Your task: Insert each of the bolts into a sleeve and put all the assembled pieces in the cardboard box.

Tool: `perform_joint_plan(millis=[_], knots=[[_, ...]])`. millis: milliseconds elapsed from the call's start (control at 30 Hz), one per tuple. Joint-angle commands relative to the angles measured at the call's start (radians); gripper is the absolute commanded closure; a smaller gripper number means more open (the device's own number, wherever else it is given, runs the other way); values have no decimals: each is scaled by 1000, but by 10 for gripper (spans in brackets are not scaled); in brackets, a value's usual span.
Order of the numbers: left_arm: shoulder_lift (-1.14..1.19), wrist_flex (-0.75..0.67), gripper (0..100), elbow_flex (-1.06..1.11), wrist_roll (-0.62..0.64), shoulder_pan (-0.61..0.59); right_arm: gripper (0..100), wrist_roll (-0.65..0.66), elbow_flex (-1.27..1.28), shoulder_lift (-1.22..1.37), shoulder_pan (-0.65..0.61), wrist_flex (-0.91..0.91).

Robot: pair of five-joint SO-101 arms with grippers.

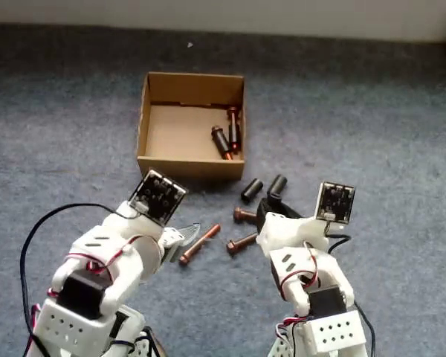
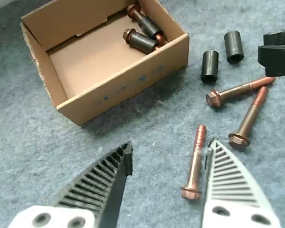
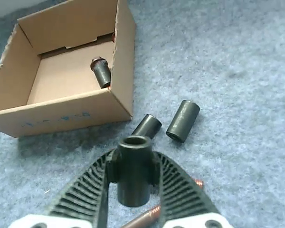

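Right gripper [image 3: 133,160] is clamped on a black sleeve [image 3: 133,178]. Left gripper [image 2: 171,144] gapes wide, with a loose bolt [image 2: 195,161] right by one finger. Cardboard box [image 2: 128,83] holds two assembled pieces [image 2: 143,42]; the blue print [image 2: 126,88] on its front is unreadable.
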Motion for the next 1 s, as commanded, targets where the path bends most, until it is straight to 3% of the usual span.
perform_joint_plan(millis=[0,167,400,567,833,967], knots=[[332,-2,738,-185,-11,28,995,-2,5,-74,28,-24],[679,-2,738,-325,-98,30,995,-2,10,-125,111,-24],[1047,-3,738,-472,-103,84,995,0,10,-137,162,-24],[1242,-72,738,-530,-98,163,995,0,10,-137,162,-24],[1504,-161,739,-645,-97,159,995,0,1,-139,234,-25],[1589,-161,816,-716,-97,166,995,0,1,-139,234,-25]])
